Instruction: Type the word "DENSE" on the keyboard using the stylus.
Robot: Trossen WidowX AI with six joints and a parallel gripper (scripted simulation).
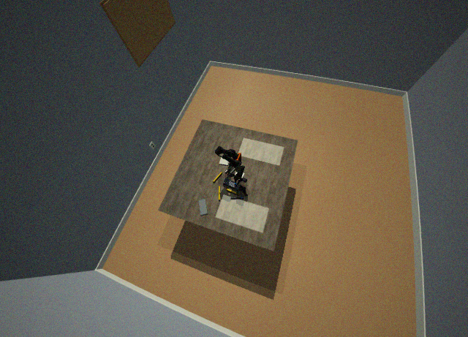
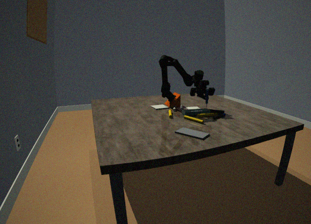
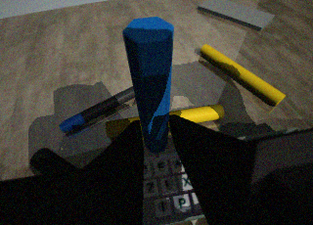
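My gripper [image 2: 205, 98] [image 3: 155, 123] is shut on the blue stylus [image 2: 206, 93] [image 3: 149, 64], which stands nearly upright between the fingertips. The dark keyboard [image 1: 231, 183] [image 2: 190, 112] lies on the desk under the gripper. In the exterior view the stylus's lower end appears a little above the keyboard. In the wrist view a few pale keys, X [image 3: 186, 182] and P [image 3: 182, 202] among them, show between the fingers. The fingers cover most other keys, and the stylus's writing end is hidden in the wrist view.
A yellow stick [image 2: 207, 114] [image 3: 201, 114] and a black pen [image 3: 100, 110] with a blue end lie beyond the keyboard. Two more yellow sticks [image 1: 217, 177] [image 2: 193, 119] lie to its side. A grey slab [image 1: 202, 207] [image 2: 192, 132] [image 3: 237, 12] lies farther off. A white pad [image 2: 159, 107] is near the arm's orange base [image 2: 177, 99].
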